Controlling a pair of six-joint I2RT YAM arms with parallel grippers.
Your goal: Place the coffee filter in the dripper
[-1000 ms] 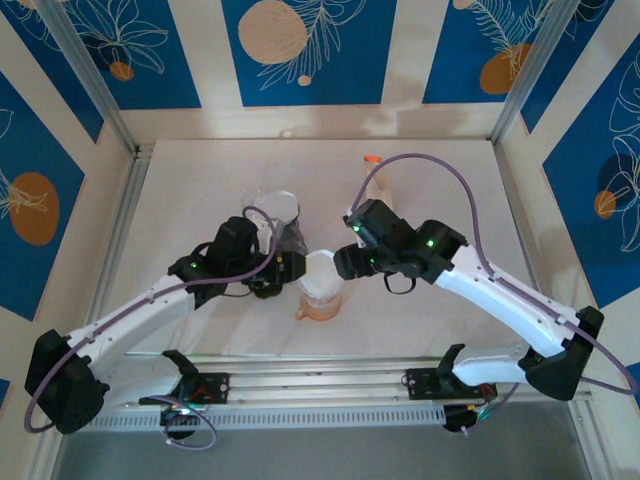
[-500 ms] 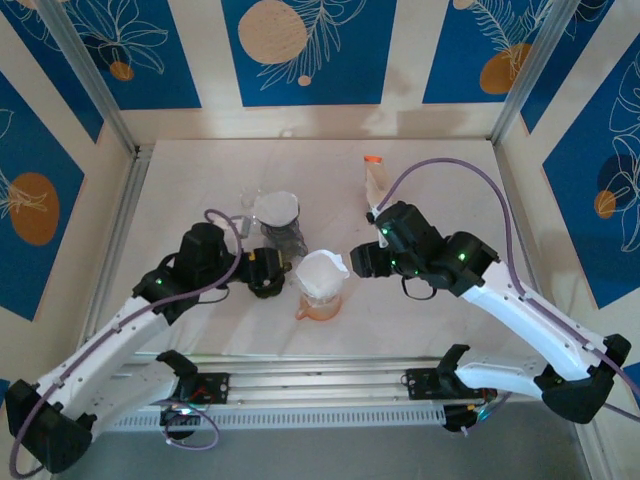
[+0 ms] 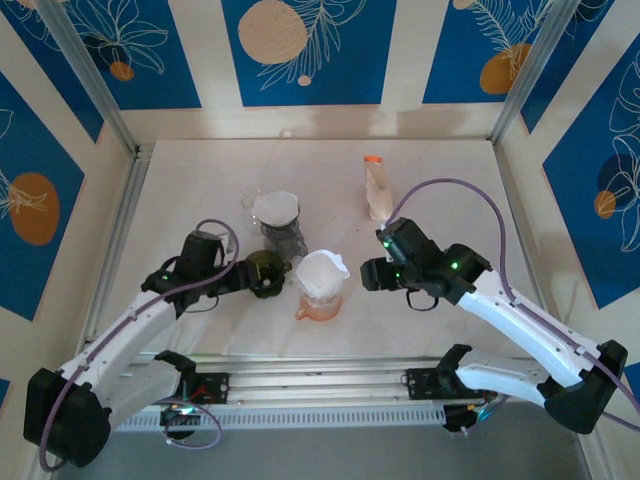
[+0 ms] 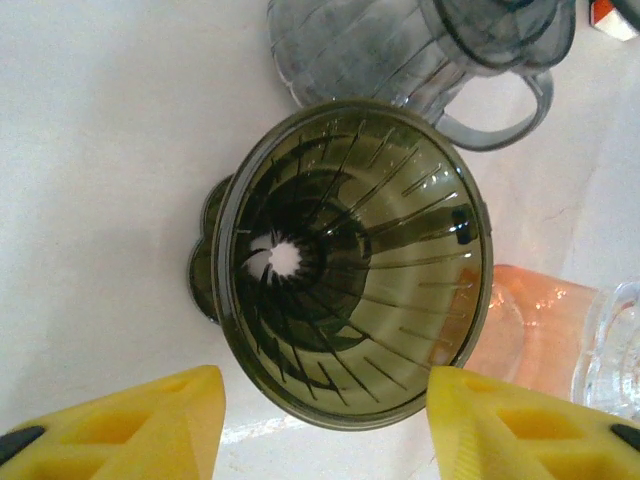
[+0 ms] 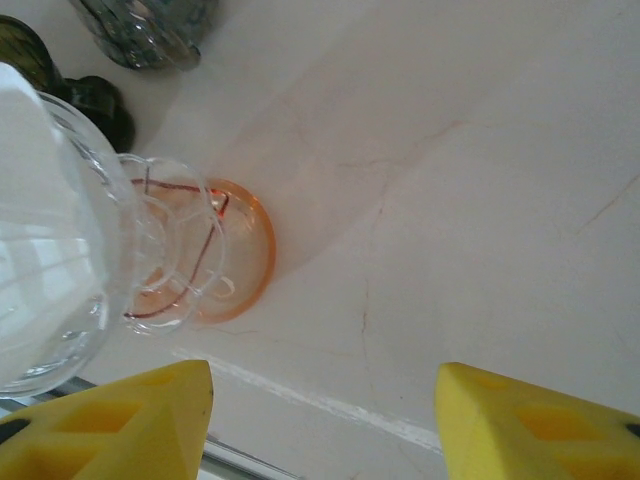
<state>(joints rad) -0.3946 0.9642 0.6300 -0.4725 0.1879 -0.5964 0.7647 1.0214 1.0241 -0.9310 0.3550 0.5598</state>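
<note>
A white coffee filter (image 3: 320, 272) sits in the clear dripper (image 3: 322, 290) that stands on an orange base (image 5: 215, 255) at the table's middle front. My right gripper (image 3: 368, 272) hangs open and empty just right of that clear dripper (image 5: 60, 260); in its wrist view the right gripper (image 5: 325, 425) has bare table between its fingers. My left gripper (image 3: 245, 272) is open, and in the left wrist view the left gripper (image 4: 325, 430) has its yellow fingers (image 4: 120, 425) flanking the near rim of a dark green dripper (image 4: 350, 260), whose empty mouth tips toward that camera.
A grey dripper (image 3: 280, 228) holding another white filter stands behind the green dripper (image 3: 265, 270). A pale bottle with an orange cap (image 3: 376, 188) stands at the back right. The table's metal front rail (image 3: 320, 380) runs close in front of the drippers.
The right gripper has drawn back to the right, away from the filter, which stays in the clear dripper. The left arm has pulled back leftward and its jaws have narrowed.
</note>
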